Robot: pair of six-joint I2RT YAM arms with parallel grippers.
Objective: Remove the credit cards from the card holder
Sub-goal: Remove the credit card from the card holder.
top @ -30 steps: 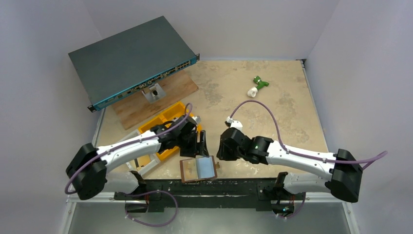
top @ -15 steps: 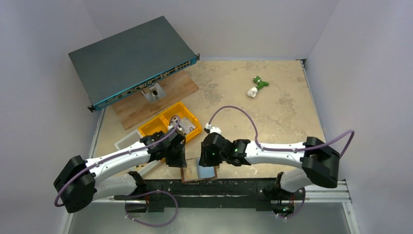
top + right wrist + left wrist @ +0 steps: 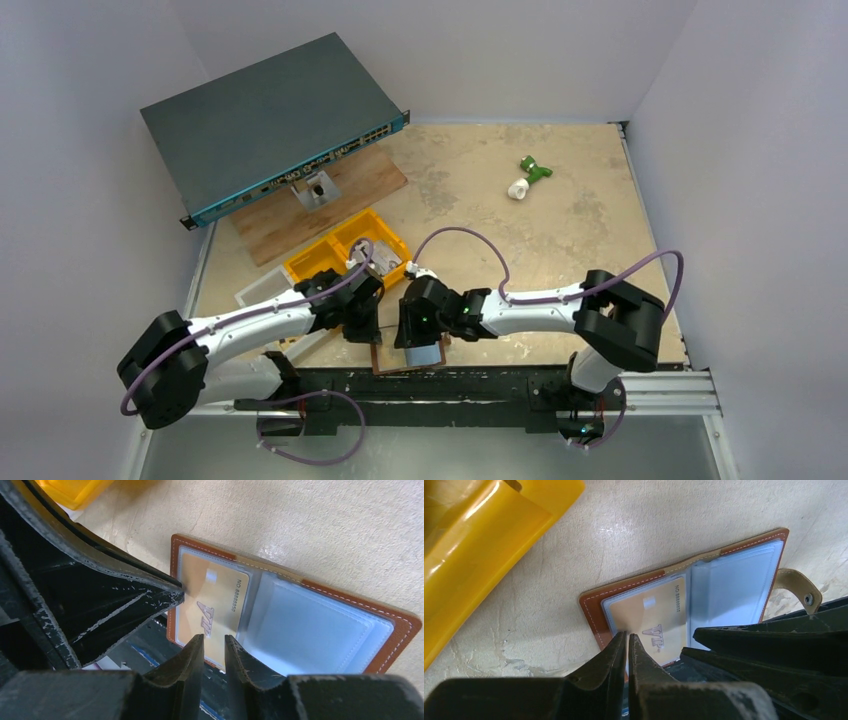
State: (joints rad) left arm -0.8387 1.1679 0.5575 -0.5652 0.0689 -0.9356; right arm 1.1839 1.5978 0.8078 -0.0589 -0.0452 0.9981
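While the left hand [image 3: 625, 639], nearly shut, presses the card holder [image 3: 704, 580], slippage threatens.
Right hand [image 3: 214, 645], slightly open and empty, may snag the sleeve [image 3: 310, 630], not the credit card [image 3: 212, 605].

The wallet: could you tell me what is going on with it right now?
The wallet lies open at the table's near edge, a gold card under clear plastic in one half. The left gripper, jaws shut, has its tips at the middle of the card's left edge. The right gripper, jaws a slit apart, points at the card's near edge. The card is not out yet.
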